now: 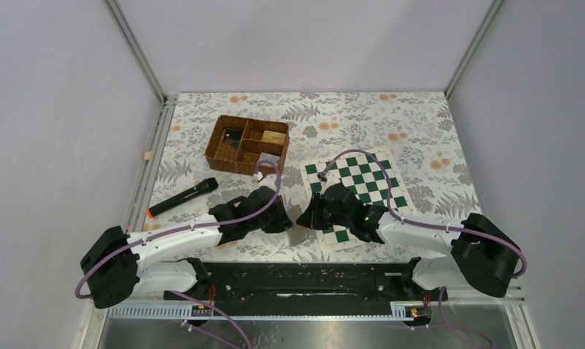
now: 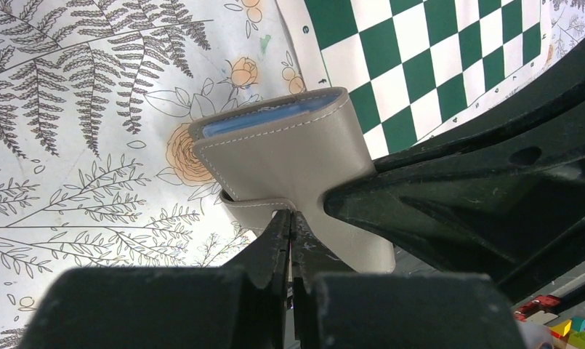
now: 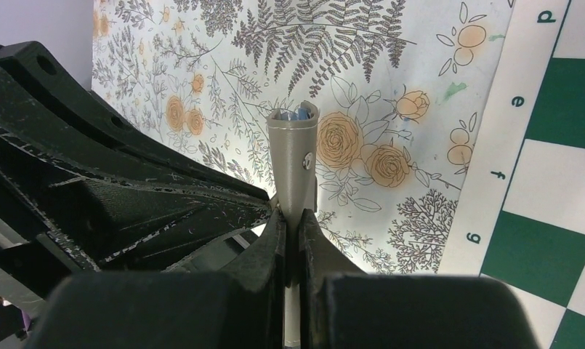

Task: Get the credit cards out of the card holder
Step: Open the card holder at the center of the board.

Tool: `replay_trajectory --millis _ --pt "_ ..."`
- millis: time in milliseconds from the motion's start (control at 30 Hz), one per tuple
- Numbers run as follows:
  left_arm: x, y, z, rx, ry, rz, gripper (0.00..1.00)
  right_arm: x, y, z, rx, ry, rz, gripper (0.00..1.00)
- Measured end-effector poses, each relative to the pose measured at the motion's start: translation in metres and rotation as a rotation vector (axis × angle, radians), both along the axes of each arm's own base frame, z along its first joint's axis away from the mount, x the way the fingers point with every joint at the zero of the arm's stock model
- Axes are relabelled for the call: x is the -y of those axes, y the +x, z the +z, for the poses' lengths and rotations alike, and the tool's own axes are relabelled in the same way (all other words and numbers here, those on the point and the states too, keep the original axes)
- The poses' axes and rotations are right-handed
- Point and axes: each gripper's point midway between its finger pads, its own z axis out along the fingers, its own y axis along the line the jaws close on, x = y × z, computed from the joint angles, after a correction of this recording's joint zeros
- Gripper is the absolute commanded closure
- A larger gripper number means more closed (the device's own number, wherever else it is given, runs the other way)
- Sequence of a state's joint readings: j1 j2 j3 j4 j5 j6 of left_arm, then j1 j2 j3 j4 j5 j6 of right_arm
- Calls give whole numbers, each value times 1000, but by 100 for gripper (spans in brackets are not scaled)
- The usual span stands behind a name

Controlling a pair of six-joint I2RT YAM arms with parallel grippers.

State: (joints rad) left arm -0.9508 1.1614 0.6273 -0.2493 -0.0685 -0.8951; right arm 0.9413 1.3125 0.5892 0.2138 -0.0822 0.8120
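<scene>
The grey card holder point(image 2: 289, 153) hangs folded shut above the floral table cover, held between both grippers. My left gripper point(image 2: 291, 218) is shut on the holder's grey strap at its lower edge. The right gripper point(image 3: 292, 218) is shut on the holder's point(image 3: 293, 160) narrow end, where a small metal snap shows. Light blue point(image 2: 260, 120) shows inside the fold. Whether that is credit cards or lining, I cannot tell. In the top view the left gripper point(image 1: 282, 214) and right gripper point(image 1: 311, 212) meet tip to tip with the holder showing between them.
A brown wicker compartment basket point(image 1: 247, 143) stands at the back left. A black stick with an orange tip point(image 1: 182, 198) lies behind the left arm. A green and white chessboard mat point(image 1: 362, 182) lies under the right arm.
</scene>
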Motion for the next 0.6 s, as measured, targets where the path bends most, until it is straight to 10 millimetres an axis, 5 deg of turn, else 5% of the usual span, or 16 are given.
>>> replay_trajectory --millis 333,600 --pt "-5 -2 -5 -11 21 7 100 2 -1 -4 2 -8 -5 100" --pt "-51 -19 -43 -85 227 43 100 0 5 9 33 36 -14 100"
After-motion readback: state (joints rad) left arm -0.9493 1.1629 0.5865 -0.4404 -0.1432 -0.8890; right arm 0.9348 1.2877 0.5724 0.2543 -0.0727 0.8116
